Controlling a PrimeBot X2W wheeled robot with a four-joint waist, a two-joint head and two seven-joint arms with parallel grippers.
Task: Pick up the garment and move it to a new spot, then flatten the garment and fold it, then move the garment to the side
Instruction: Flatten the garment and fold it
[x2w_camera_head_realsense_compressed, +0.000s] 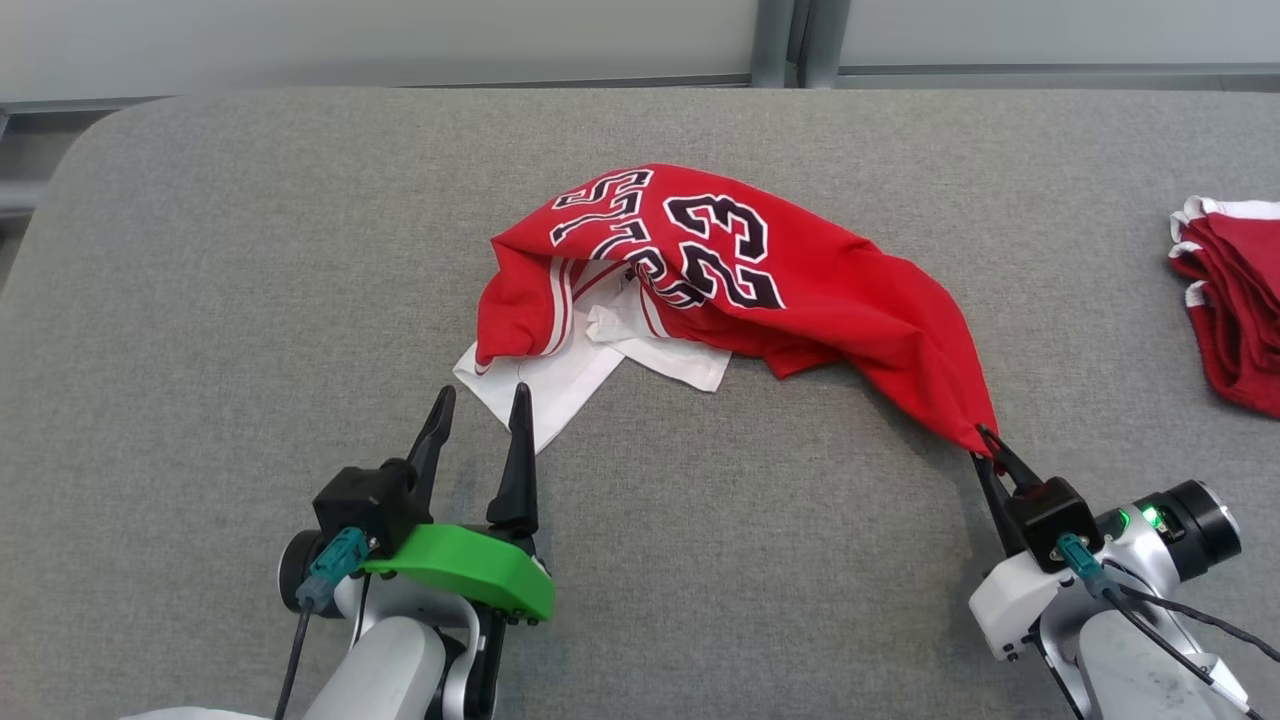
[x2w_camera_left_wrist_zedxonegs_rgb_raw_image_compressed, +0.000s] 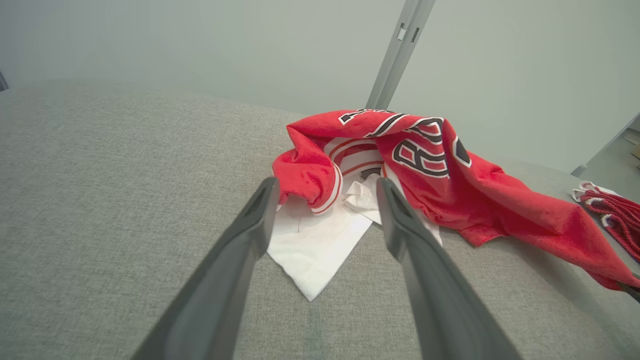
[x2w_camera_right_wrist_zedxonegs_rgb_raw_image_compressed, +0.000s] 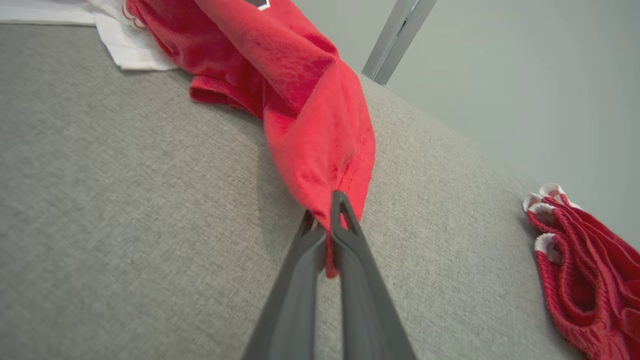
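The garment (x2w_camera_head_realsense_compressed: 800, 290) is a red jersey with black-and-white lettering and white sleeves, crumpled in the middle of the grey surface. My right gripper (x2w_camera_head_realsense_compressed: 985, 440) is shut on its red hem corner, pulling that end toward the lower right. In the right wrist view the red fabric (x2w_camera_right_wrist_zedxonegs_rgb_raw_image_compressed: 320, 145) is pinched between the closed fingers of my right gripper (x2w_camera_right_wrist_zedxonegs_rgb_raw_image_compressed: 330, 210). My left gripper (x2w_camera_head_realsense_compressed: 482, 405) stands open just short of the white sleeve (x2w_camera_head_realsense_compressed: 540, 385). In the left wrist view the sleeve (x2w_camera_left_wrist_zedxonegs_rgb_raw_image_compressed: 315, 245) and a red fold lie between the spread fingers of my left gripper (x2w_camera_left_wrist_zedxonegs_rgb_raw_image_compressed: 325, 192).
A folded pile of red garments with white trim (x2w_camera_head_realsense_compressed: 1235, 310) lies at the right edge of the padded grey table (x2w_camera_head_realsense_compressed: 250, 250), also visible as the red pile (x2w_camera_right_wrist_zedxonegs_rgb_raw_image_compressed: 590, 260) in the right wrist view. A pale wall and a metal post (x2w_camera_head_realsense_compressed: 790, 40) stand behind.
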